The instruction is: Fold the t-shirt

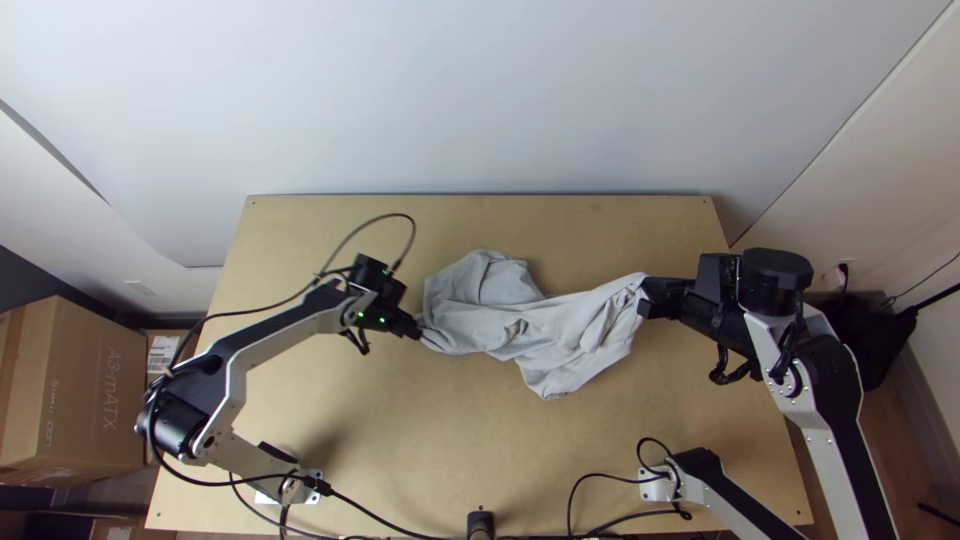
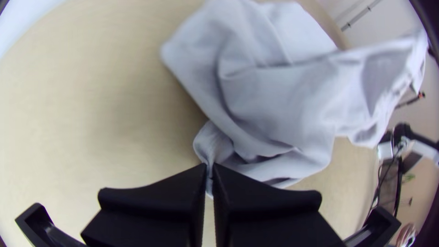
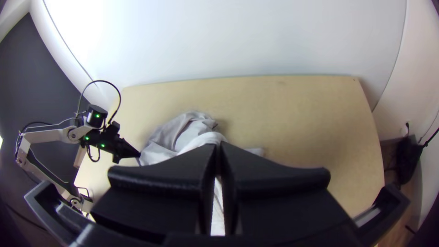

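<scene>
The light grey t-shirt (image 1: 500, 320) lies bunched across the middle of the table, its right part drawn up toward the right gripper. At its left end my left gripper (image 1: 420, 332) is shut on an edge. In the left wrist view, a small gathered bit of the t-shirt (image 2: 274, 91) is pinched in the left gripper (image 2: 209, 171). My right gripper (image 1: 645, 297) is shut on the cloth's right end, which looks raised off the table. The right wrist view has the t-shirt (image 3: 178, 135) running into the right gripper (image 3: 218, 148). Which garment parts are held I cannot tell.
Bare wood of the table (image 1: 420, 430) lies in front of the cloth, and more behind it. A white wall (image 1: 480, 100) stands along the far edge. Black cables (image 1: 400, 525) run along the near edge. Cardboard boxes (image 1: 80, 390) stand left of the table.
</scene>
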Robot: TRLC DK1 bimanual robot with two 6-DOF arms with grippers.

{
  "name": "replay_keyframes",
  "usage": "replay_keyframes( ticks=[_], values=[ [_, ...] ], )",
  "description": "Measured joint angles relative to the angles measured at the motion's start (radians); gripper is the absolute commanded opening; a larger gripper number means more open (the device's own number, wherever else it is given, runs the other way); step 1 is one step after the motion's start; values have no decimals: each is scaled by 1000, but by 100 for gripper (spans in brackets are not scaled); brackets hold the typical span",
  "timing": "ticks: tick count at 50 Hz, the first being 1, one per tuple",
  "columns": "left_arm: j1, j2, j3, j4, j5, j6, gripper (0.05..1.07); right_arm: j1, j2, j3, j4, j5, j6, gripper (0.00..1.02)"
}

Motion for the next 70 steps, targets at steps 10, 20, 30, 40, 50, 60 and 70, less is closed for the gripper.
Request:
replay_keyframes(
  ticks=[10,20,30,40,50,60,70],
  values=[
    [158,-130,111,-106,-1,-100,8,-24,61,56,-90,0,42,2],
    [233,-230,269,-201,-125,-161,8,-28,201,180,-116,35,56,2],
    [277,-236,465,-304,-226,-199,8,-28,356,387,-75,53,15,2],
    [297,-248,634,-320,-348,-210,8,-28,451,577,85,54,-43,2],
    [311,-291,748,-216,-472,-179,8,-30,574,792,188,53,-47,2],
    [351,-296,916,-161,-529,-135,8,-27,687,1022,217,53,-48,2],
    [358,-348,990,-155,-562,-105,8,44,619,1056,267,53,-88,2]
  ],
)
